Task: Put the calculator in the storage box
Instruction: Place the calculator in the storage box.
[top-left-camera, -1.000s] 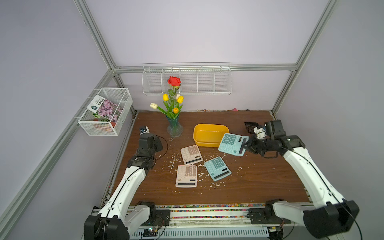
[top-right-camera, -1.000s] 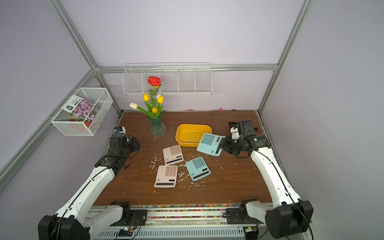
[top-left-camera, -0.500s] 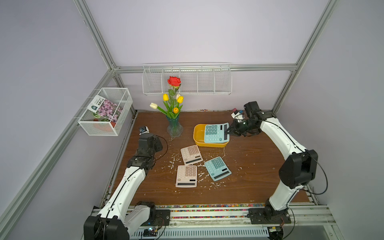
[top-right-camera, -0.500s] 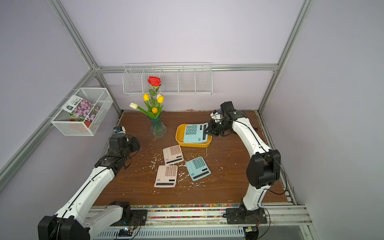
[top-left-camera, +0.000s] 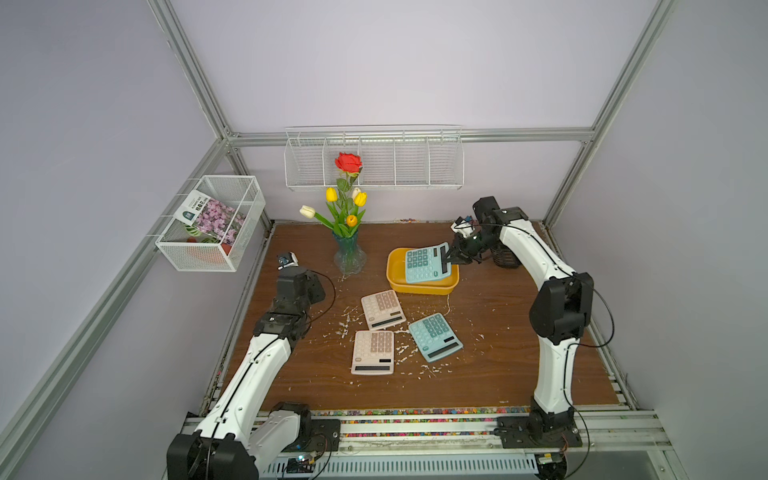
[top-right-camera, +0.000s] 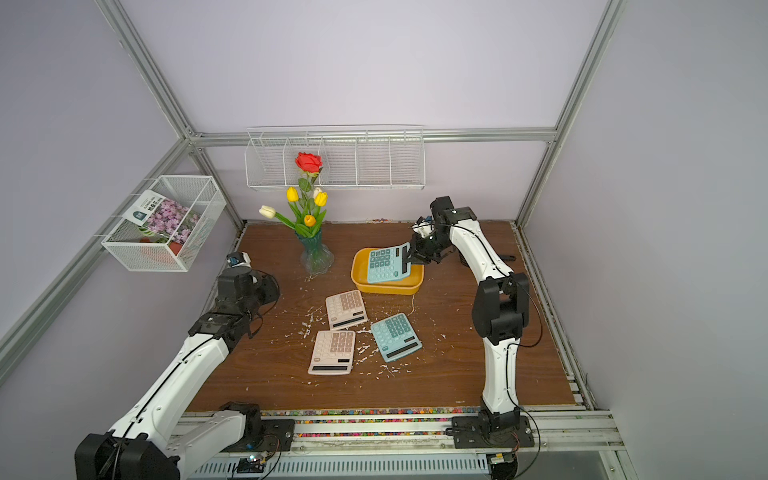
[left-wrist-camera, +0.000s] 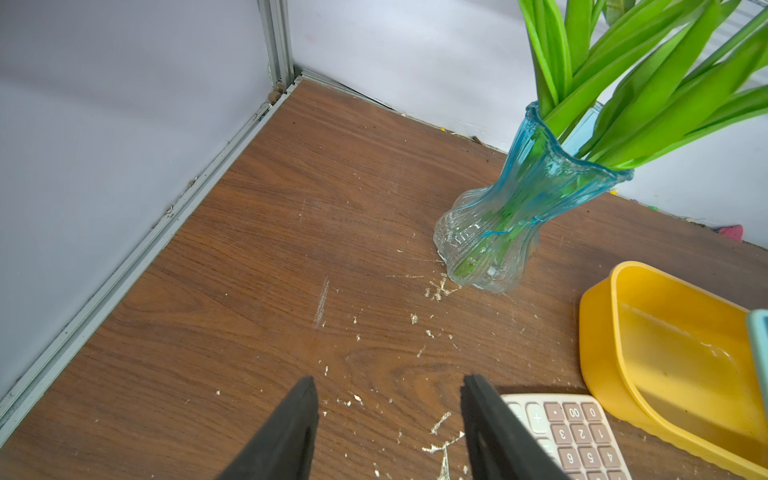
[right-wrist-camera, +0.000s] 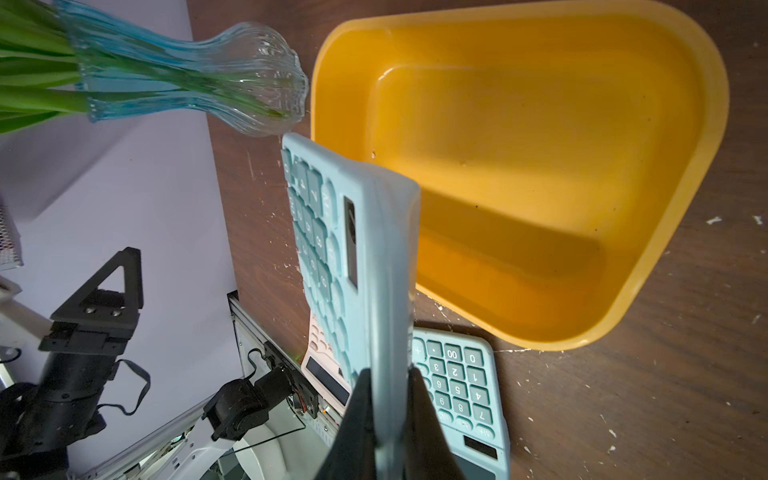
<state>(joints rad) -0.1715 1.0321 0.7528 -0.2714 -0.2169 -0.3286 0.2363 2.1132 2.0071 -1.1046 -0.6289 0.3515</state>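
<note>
Calculator (top-left-camera: 422, 266) shifted over storage box (top-left-camera: 415, 289) | tilted, clamped by right gripper (top-left-camera: 449, 261)

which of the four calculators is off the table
The blue calculator held in the right gripper, tilted over the storage box. The other blue calculator and two beige calculators lie flat on the table.

On desk (top-left-camera: 498, 365): vase (top-left-camera: 349, 257) near rear edge, left of centre; storage box (top-left-camera: 422, 289) just right of vase; calculator (top-left-camera: 422, 264) tilted over it; second calculator (top-left-camera: 382, 309) before the box; third calculator (top-left-camera: 372, 352) before that, mid-desk; fourth calculator (top-left-camera: 435, 336) right of the third.
</note>
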